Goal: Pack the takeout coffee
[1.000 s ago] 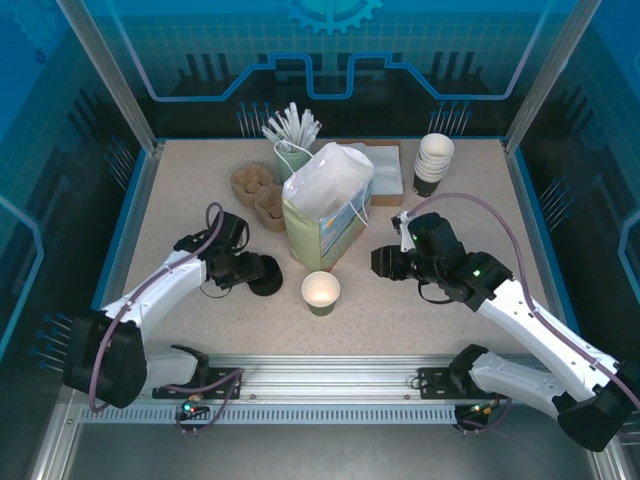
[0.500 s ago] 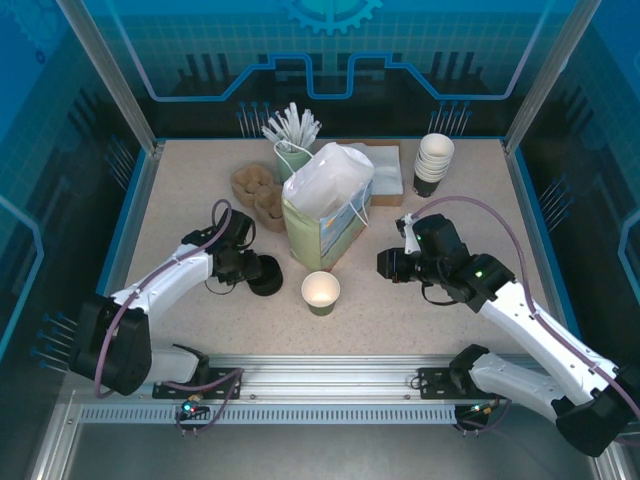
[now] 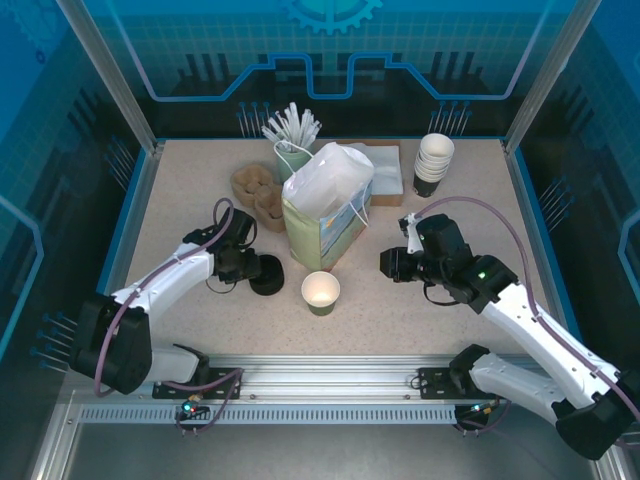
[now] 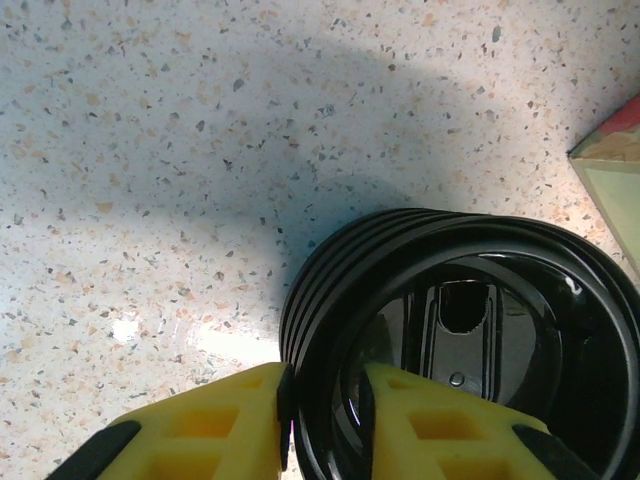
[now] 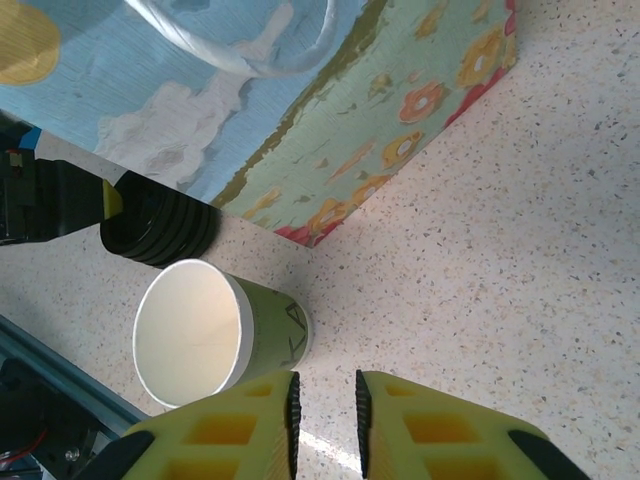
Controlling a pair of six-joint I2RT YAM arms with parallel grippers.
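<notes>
One lidless cup [image 3: 320, 292] upright, mouth up; left hand [image 4: 320, 420] closing on black lids [image 4: 470, 330]; right hand [image 5: 323, 415] narrow.

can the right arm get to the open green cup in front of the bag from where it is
Probably yes. The right claw sits empty just beside the cup, with bare table between them. The bag stands behind that path, not across it.

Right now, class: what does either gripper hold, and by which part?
The left gripper holds nothing yet; it is closing on the stack of black lids at its rim, one finger inside, one outside. The right gripper holds nothing.
</notes>
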